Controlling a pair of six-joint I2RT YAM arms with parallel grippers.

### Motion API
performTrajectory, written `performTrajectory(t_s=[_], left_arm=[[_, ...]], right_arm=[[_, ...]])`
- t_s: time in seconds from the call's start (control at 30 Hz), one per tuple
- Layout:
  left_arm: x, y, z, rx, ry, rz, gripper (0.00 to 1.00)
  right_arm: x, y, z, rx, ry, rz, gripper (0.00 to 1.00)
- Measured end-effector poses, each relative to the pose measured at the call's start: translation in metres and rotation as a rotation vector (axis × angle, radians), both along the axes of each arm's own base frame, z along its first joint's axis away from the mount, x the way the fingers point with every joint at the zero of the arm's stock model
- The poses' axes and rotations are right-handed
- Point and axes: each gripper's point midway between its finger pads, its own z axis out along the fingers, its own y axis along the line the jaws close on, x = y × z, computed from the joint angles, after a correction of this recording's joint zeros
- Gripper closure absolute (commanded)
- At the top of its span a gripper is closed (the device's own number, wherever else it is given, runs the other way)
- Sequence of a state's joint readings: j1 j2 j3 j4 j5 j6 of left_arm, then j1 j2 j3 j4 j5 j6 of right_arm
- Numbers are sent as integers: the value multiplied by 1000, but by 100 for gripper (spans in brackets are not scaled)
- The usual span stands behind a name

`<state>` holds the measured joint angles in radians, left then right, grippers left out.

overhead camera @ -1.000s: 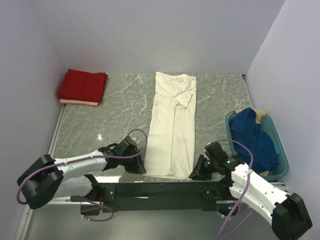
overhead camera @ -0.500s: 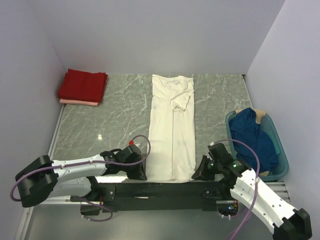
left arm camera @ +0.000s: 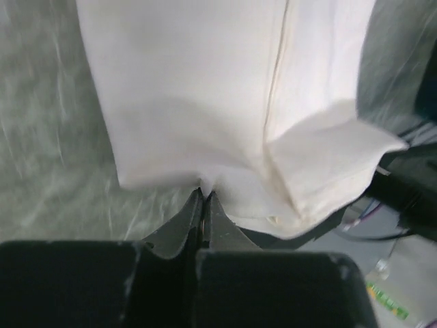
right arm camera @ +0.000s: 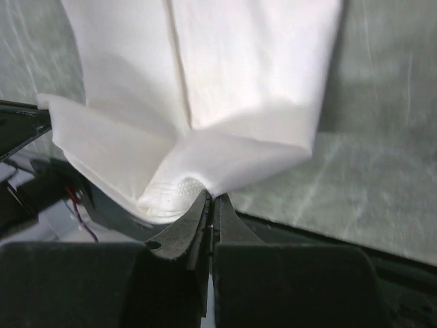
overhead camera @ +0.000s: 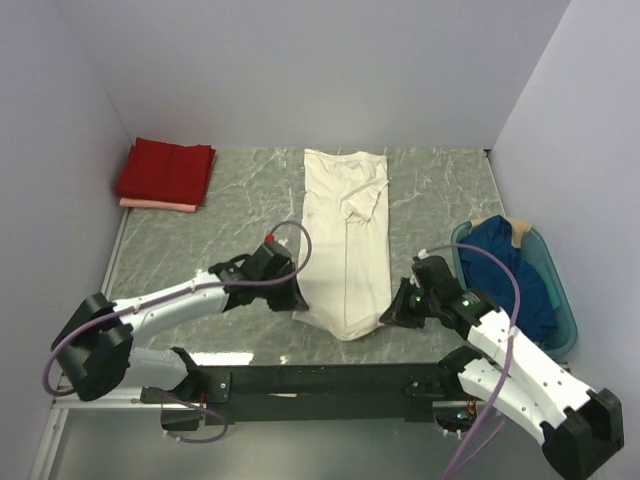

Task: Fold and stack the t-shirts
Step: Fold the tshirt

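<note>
The left gripper (left arm camera: 204, 198) and right gripper (right arm camera: 210, 199) are each clamped tight on a near-hem corner of the cream shirt (overhead camera: 345, 225), left and right respectively, holding that end raised off the table (overhead camera: 230, 200) while the rest lies flat down the middle.

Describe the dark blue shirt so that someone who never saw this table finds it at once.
Go to the right edge of the marble table, where a teal basket stands. The dark blue shirt lies crumpled inside it; the cream-white shirt and the red shirt are out on the tabletop.
</note>
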<state>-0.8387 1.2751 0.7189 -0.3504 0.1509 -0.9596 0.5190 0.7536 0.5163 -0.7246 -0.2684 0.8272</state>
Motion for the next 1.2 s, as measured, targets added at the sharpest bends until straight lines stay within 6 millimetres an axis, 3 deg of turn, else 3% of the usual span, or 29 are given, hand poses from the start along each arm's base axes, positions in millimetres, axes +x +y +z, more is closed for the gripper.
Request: performTrajectory(t_s=[0.2,0.5,0.8,1.0,1.2], left_arm=[[60,-19,18,-21,-45,78,99],[117,-17,-3,6,-38,205,99],[192,-22,3,5,-96,309,99],[227,-23,-2,20,-97,351,99],[249,-19,4,21,-108,383,99]], right_arm=[[58,13,14,-28,-106,-68,100],[131,11,8,-80,-153,-195,100],[205,-8,1,-115,-156,-281,100],[231,-19,-7,-123,-137,-305,100],[248,-25,-6,-106,-136,-319,100]])
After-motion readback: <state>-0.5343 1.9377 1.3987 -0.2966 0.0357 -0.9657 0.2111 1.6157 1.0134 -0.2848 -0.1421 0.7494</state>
